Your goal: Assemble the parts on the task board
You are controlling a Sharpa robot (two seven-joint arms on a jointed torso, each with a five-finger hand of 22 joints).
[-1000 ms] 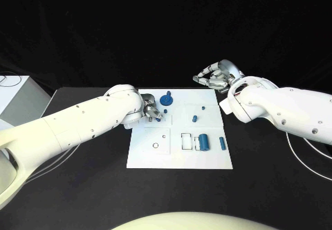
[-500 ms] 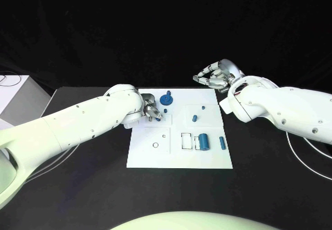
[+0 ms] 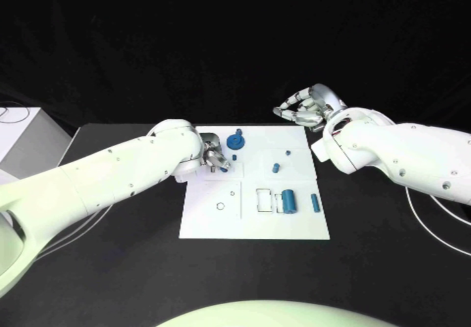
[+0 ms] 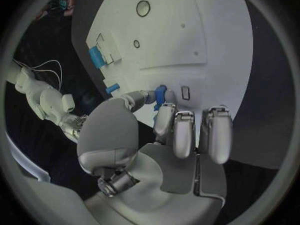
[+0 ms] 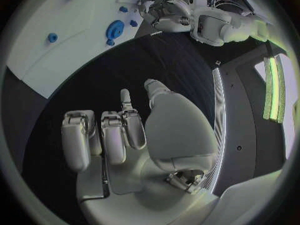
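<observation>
The left hand pinches a small blue part over the task board; the right hand's fingers curl in, empty, over the worktop.

Silver many-fingered left hand held over the left edge of the white flat task board, a small blue part pinched at its fingertips, two blue cylindrical parts laid on the board beyond, silver right hand seen off the board
</observation>
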